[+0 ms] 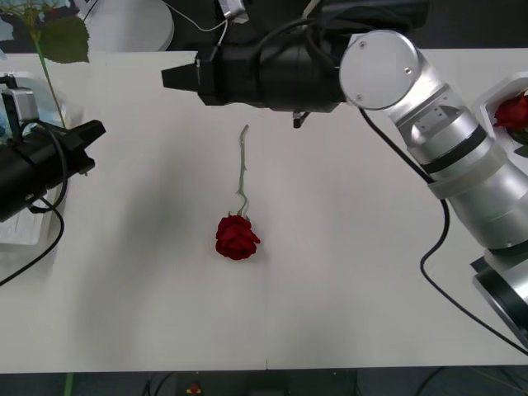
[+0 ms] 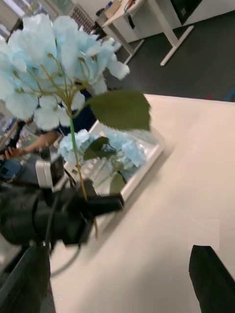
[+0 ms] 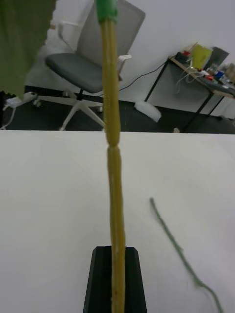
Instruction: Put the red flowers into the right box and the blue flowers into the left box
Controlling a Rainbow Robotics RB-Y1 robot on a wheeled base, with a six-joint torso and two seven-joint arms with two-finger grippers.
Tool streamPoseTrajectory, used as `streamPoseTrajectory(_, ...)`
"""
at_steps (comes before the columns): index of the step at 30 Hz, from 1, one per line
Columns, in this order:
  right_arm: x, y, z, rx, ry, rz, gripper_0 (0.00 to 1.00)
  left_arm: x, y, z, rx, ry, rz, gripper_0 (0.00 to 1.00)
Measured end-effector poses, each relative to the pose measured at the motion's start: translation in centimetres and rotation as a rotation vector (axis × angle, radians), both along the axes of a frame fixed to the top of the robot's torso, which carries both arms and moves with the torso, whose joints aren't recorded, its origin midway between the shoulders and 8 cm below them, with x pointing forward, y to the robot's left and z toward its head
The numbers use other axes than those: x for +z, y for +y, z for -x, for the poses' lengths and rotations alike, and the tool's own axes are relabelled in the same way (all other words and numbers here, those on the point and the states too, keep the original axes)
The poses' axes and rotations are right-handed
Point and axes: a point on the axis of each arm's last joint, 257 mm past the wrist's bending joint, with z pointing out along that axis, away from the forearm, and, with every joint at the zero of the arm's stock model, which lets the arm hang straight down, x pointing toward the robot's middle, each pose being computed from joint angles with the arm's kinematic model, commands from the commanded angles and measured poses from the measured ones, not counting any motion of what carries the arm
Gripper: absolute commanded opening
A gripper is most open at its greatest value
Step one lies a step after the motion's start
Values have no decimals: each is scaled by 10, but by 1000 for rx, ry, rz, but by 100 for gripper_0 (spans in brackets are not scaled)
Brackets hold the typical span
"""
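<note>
One blue flower (image 2: 58,63) stands upright, its stem (image 3: 112,161) pinched between the pressed-together fingers of the left gripper (image 1: 92,132) at the table's left side, above the left box (image 2: 142,168); more blue clusters (image 2: 122,146) lie in that box; one red flower (image 1: 237,236) lies on the white table (image 1: 346,272) near its centre, stem pointing away from the robot; another red head (image 1: 513,111) rests in the right box (image 1: 495,91); the right gripper (image 1: 177,77) hovers over the far table, fingers spread, holding nothing.

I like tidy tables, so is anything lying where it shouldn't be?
One deep red artificial rose on a thin green stem lies alone in the middle of the white table, outside any box. The left gripper holds a fluffy pale blue flower stem upright.
</note>
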Motion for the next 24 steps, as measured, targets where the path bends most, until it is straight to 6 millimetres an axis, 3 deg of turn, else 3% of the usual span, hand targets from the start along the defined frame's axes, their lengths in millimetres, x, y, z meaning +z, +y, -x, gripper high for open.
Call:
streamPoseTrajectory(6,-19,-58,0,90,-135,175,82,-7,60,-30,164,60,-147,0)
streamPoseTrajectory(12,-29,-113,10,196,-229,311,82,-12,107,-42,343,266,-18,0)
streamPoseTrajectory(18,-28,-153,23,298,-345,401,82,-28,160,-29,461,381,-118,0)
streamPoseTrajectory(24,-31,-179,33,409,-500,488,82,-51,229,6,602,517,-296,0)
